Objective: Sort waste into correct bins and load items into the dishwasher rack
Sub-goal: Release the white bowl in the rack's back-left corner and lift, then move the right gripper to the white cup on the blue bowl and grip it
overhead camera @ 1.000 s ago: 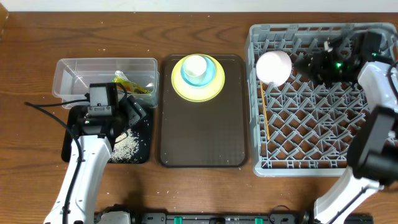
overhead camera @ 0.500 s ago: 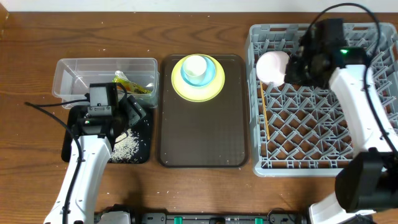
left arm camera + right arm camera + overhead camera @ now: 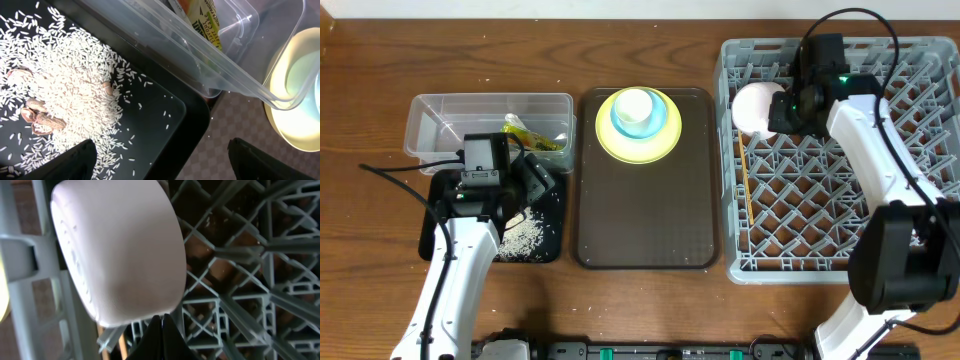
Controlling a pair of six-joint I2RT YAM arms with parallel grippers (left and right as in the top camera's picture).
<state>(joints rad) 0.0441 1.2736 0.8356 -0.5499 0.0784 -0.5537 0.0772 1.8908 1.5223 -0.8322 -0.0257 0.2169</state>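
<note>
**Bowl tipped in rack corner, right jaws closed beside it**

White bowl (image 3: 758, 107) leans on its side among the pegs at the dishwasher rack's (image 3: 728, 200) far left corner. It looks rigid, glossy and probably slippery, so the rim is the surest hold. Right gripper (image 3: 161, 330) is pinched empty just beside its wall. Left gripper (image 3: 160, 165) gapes wide above the black tray (image 3: 165, 115).

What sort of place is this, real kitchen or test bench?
Looks like a test bench staged for dish clearing, not a real kitchen: a dishwasher rack sits straight on a wooden table, beside a brown tray of stacked dishes and a clear tub.
</note>
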